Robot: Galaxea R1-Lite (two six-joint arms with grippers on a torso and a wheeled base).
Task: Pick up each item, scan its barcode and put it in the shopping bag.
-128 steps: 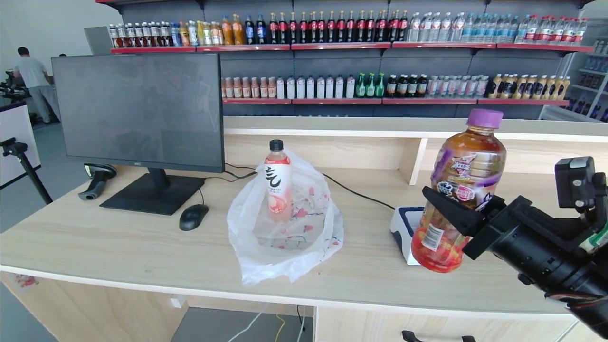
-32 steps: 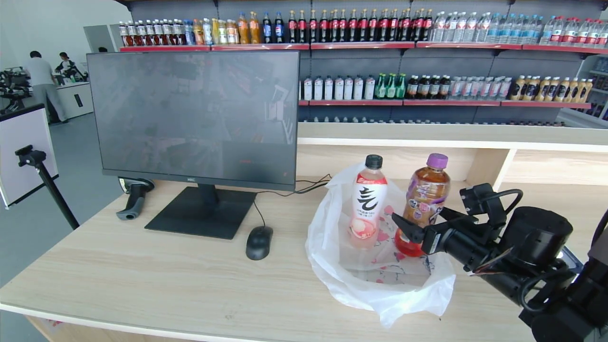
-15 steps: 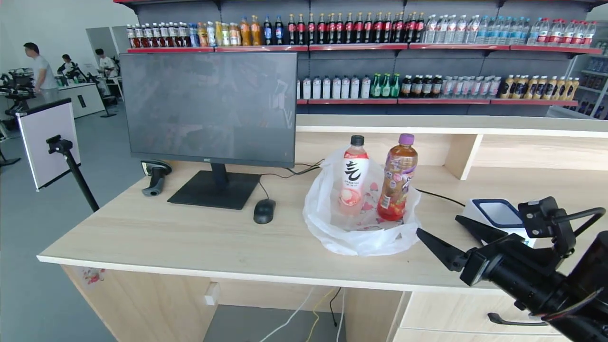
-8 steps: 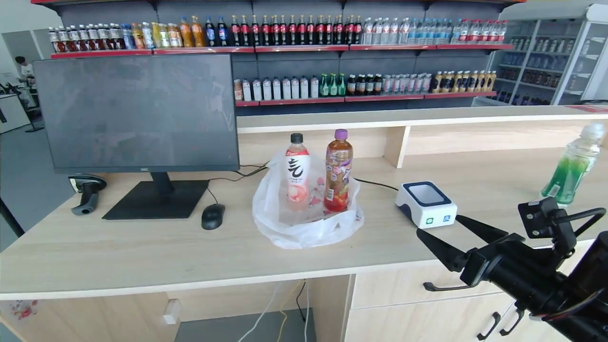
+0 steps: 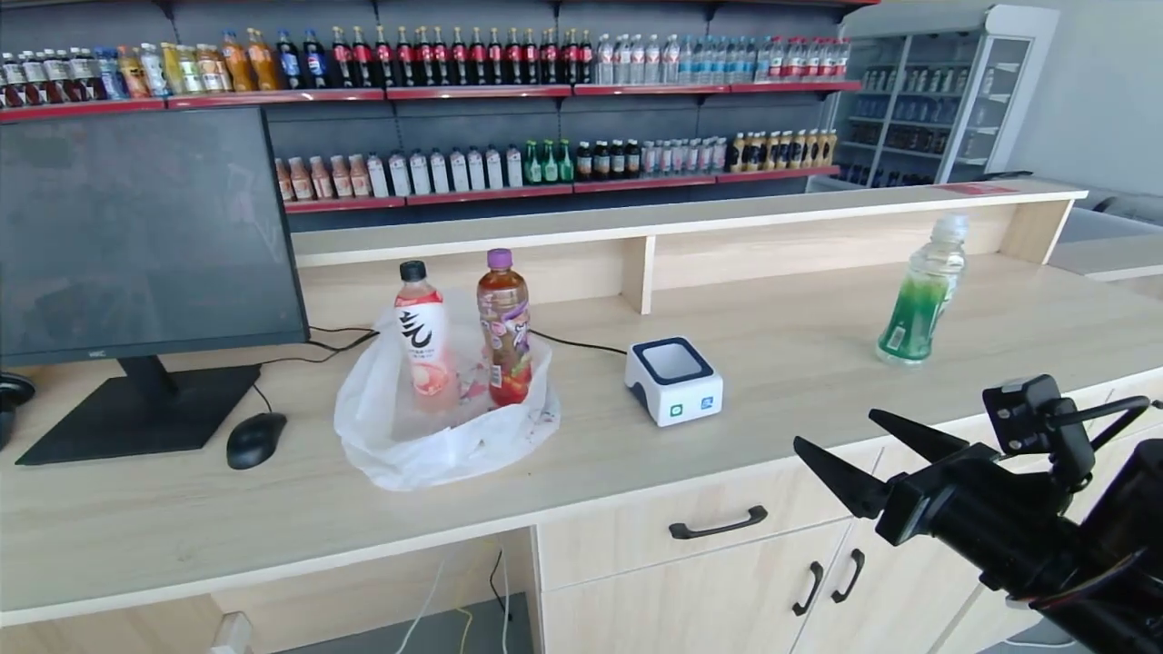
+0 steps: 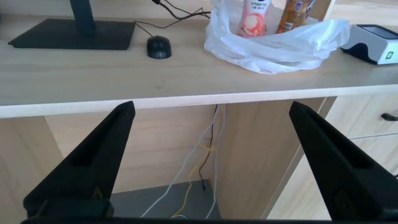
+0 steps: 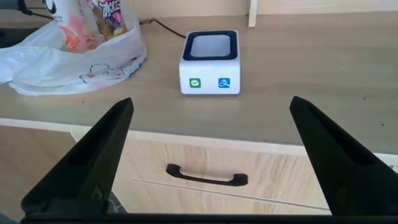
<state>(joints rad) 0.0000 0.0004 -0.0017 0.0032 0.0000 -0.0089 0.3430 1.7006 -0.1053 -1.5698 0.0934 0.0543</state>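
Note:
A white shopping bag [image 5: 436, 445] sits on the wooden counter [image 5: 772, 345]. Two bottles stand upright in it: a pink one with a black cap [image 5: 421, 350] and a brown tea bottle with a purple cap [image 5: 505, 327]. To its right is the white barcode scanner [image 5: 674, 381]. A green bottle [image 5: 919, 295] stands farther right, alone. My right gripper [image 5: 836, 429] hangs open and empty in front of the counter edge, right of the scanner [image 7: 210, 62] and bag [image 7: 68, 62]. My left gripper [image 6: 211, 106] is open below the counter edge, facing the bag [image 6: 280, 46].
A monitor [image 5: 136, 227] and a mouse [image 5: 254, 439] are on the counter's left. A raised ledge with a divider [image 5: 641, 272] runs along the back, with drink shelves behind. Drawer and cabinet handles [image 5: 718, 525] sit under the counter front. A cable [image 5: 581, 343] leads to the scanner.
The right gripper set the brown bottle in the bag, let go and drew back open. The head view has since swung right, bringing the green bottle into view.

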